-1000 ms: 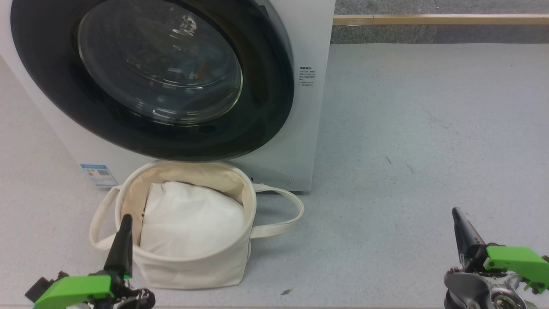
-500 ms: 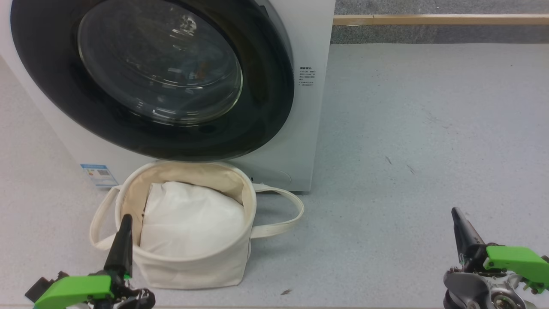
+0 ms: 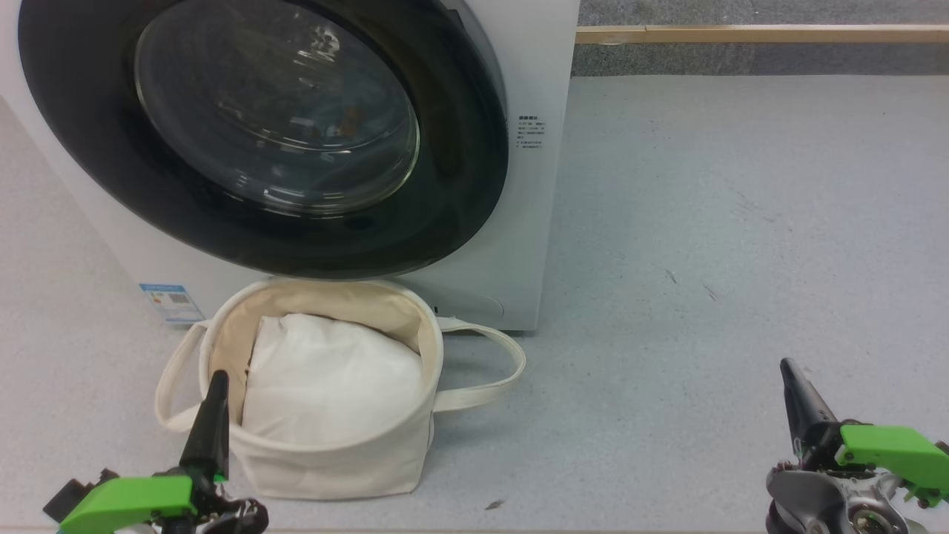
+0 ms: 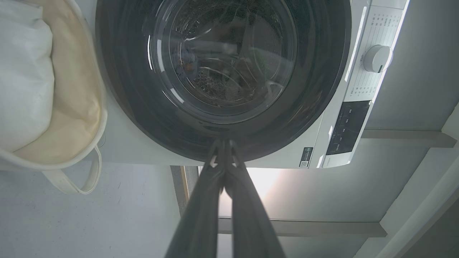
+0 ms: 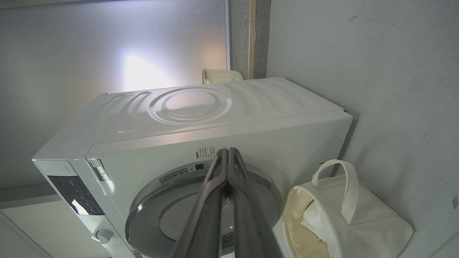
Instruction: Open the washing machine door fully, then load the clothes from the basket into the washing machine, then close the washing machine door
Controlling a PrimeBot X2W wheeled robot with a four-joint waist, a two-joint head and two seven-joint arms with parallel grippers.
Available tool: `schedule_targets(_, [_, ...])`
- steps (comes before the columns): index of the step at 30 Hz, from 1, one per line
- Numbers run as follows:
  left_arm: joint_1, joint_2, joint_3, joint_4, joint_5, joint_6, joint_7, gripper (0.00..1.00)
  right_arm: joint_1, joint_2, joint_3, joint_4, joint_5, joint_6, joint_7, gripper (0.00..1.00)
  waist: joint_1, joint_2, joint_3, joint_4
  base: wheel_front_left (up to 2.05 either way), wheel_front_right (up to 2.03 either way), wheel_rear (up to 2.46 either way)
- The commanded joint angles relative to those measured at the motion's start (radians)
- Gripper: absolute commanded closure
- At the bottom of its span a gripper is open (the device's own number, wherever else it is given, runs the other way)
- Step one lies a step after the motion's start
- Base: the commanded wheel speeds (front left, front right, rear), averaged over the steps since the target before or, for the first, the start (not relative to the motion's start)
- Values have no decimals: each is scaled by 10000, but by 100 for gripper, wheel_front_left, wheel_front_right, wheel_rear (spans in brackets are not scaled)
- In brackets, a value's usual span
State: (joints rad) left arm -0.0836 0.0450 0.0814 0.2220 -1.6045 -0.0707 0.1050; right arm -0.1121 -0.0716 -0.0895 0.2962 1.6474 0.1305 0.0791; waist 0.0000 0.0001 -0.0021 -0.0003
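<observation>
The white washing machine [image 3: 535, 222] stands at upper left, and its door [image 3: 463, 185], black-rimmed with a glass bowl, lies shut against the front. Faint orange and bluish patches show behind the glass, too dim to identify. The clothes are in view. On the floor right in front of the door sits the cream basket [image 3: 334, 467], with the white clothes [image 3: 334, 378] inside. My left gripper [image 3: 216, 380] is shut and empty at the basket's near left rim. My right gripper [image 3: 787, 367], also shut and empty, hovers over bare floor far to the right. The left wrist view looks past the left gripper [image 4: 223, 143] at the door [image 4: 125, 89].
Grey floor [image 3: 741, 222] stretches to the right of the machine, up to a wall with a wooden strip [image 3: 741, 33]. One basket handle [image 3: 504, 371] loops out to the right. The machine's dial [image 4: 376, 59] and dark panel sit above the door. A wicker bin [image 5: 220, 76] stands behind the machine.
</observation>
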Motion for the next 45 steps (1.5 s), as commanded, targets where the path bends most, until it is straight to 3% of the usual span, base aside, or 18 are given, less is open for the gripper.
schedule_targets(1, [-222, 53, 344, -393, -32, 5, 78, 100, -113, -171, 243, -400, 40, 2, -45, 100, 0, -1, 0, 0, 0, 0, 0])
schedule_targets(45, [-221, 53, 344, -394, -32, 5, 78, 100, -97, -339, 469, -422, 237, 2, -224, 100, 0, -1, 1, 0, 0, 0, 0])
